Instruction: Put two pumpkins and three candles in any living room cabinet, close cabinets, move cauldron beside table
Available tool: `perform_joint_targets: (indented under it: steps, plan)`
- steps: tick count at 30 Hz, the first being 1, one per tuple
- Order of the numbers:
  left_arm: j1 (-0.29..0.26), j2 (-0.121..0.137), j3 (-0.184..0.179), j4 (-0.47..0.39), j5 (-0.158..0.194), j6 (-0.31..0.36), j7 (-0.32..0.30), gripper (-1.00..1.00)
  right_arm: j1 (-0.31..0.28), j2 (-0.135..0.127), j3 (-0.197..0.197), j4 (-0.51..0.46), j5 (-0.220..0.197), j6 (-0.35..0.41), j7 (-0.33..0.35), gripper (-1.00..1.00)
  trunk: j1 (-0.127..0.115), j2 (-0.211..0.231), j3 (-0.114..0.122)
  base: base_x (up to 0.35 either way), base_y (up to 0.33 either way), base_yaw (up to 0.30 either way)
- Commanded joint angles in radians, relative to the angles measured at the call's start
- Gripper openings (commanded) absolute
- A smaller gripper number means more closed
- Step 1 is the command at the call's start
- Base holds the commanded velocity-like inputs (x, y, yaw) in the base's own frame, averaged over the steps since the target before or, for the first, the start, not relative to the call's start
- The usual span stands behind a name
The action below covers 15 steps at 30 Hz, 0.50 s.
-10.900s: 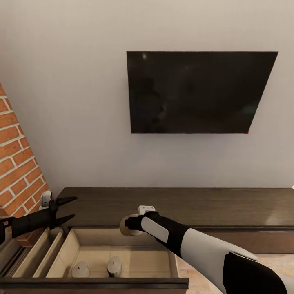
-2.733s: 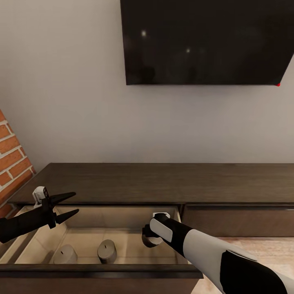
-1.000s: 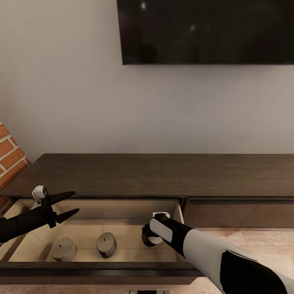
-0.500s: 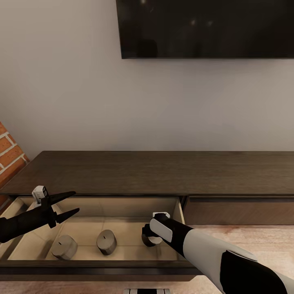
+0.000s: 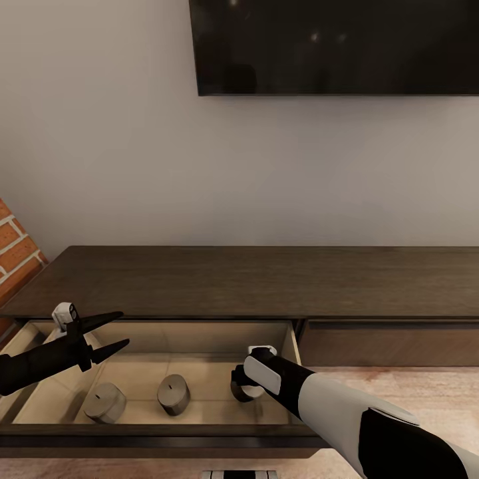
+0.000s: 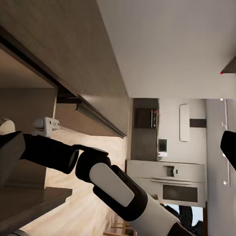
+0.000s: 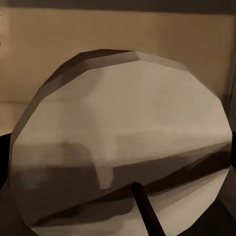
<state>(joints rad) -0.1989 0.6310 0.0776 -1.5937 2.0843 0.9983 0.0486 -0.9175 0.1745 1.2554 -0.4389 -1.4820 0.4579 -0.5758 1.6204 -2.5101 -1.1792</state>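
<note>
Third candle between right gripper fingers, grasped, over open cabinet drawer; fingers mostly hidden. Left gripper fingers spread, empty.

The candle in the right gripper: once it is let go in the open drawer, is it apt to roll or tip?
Probably not if it lands flat: the two candles resting in the drawer are squat with flat tops and stand upright. The held candle seems the same shape. Dropped on its round side, it could roll.
</note>
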Motion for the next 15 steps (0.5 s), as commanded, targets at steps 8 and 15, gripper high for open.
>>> perform_joint_targets:
  steps: [8,15]
  plan:
    - [0.0,0.0,0.001,0.0,0.006,0.003,0.005,1.0,-0.001,0.0,0.031,0.001,-0.008,0.001,0.083,1.0,0.0,0.0,-0.001,0.0,0.0,0.0]
    - [0.0,0.0,0.001,0.0,0.006,0.003,0.005,1.0,-0.001,0.0,0.046,0.002,-0.007,-0.024,0.088,1.0,0.0,0.0,-0.001,0.0,0.0,0.0]
